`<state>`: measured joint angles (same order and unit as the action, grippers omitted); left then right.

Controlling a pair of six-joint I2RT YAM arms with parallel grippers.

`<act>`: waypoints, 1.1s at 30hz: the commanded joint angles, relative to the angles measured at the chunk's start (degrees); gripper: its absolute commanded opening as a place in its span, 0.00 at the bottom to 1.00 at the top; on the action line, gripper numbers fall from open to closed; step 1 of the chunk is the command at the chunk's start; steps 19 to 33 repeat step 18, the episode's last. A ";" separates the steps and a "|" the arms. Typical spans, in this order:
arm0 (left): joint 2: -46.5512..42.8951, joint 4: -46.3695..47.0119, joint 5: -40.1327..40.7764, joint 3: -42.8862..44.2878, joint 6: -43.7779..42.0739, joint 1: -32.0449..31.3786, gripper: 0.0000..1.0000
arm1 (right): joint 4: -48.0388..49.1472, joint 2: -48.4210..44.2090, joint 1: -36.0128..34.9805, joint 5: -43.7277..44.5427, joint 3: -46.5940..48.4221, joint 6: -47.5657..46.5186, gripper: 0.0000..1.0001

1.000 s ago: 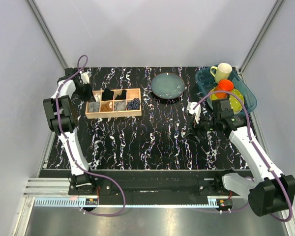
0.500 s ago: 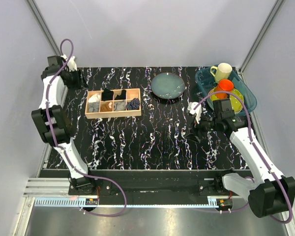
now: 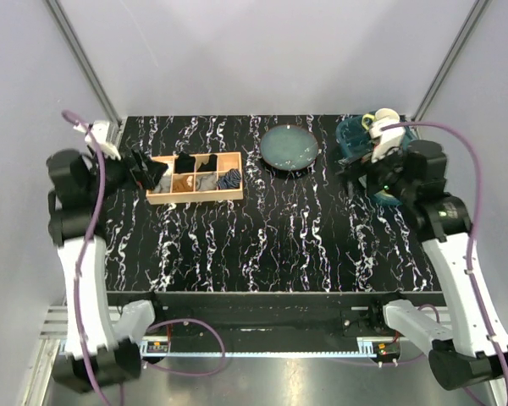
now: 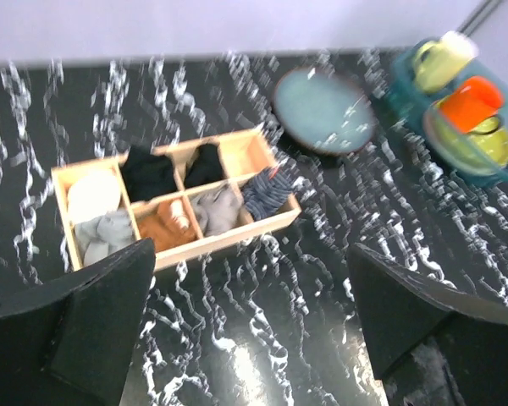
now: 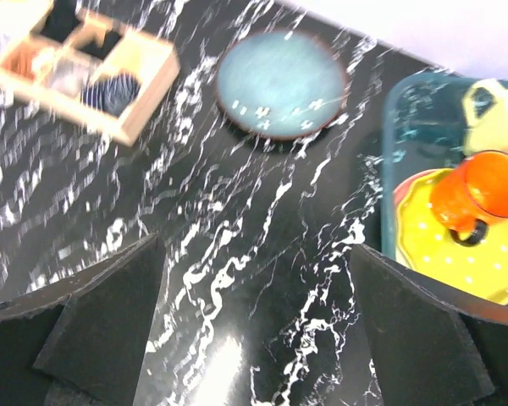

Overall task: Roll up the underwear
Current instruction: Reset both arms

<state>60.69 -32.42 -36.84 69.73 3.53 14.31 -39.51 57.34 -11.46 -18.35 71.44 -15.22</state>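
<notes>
Left wrist view: white underwear [image 4: 93,193] sits in the wooden box [image 4: 229,237]

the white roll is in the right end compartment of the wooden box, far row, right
Not quite. The white roll does sit in the far row of the wooden box, but in the left end compartment, not the right. The right end of that row looks empty. The left wrist view shows this most clearly.
</notes>
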 commanded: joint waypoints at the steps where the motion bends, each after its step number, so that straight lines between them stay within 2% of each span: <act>1: -18.27 7.72 -5.61 -7.93 8.50 -0.85 0.99 | 4.09 -4.95 0.30 14.65 4.32 17.15 1.00; 3: -24.87 8.17 -6.14 -11.09 12.46 -2.25 0.99 | 3.21 -5.57 0.65 17.02 5.63 18.03 1.00; 6: -28.51 5.11 -5.71 -12.17 14.13 -3.76 0.99 | 1.89 -6.97 2.58 17.47 6.52 17.95 1.00; 9: -30.09 2.37 -4.21 -12.43 15.54 -3.85 0.99 | 0.75 -7.77 4.60 13.26 7.66 16.90 1.00; 12: -30.97 2.45 -6.22 -12.87 16.51 -3.93 0.99 | -2.58 -8.04 6.36 6.24 9.94 15.49 1.00; 15: -32.73 1.84 -5.53 -13.92 16.33 -3.93 0.99 | -5.22 -8.21 8.12 3.24 11.00 12.51 1.00; 18: -34.22 0.26 -3.51 -15.41 15.46 -4.02 0.99 | -5.76 -8.39 9.35 3.76 10.65 12.76 1.00; 33: -34.22 0.26 -3.51 -15.41 15.46 -4.02 0.99 | -5.76 -8.39 9.35 3.76 10.65 12.76 1.00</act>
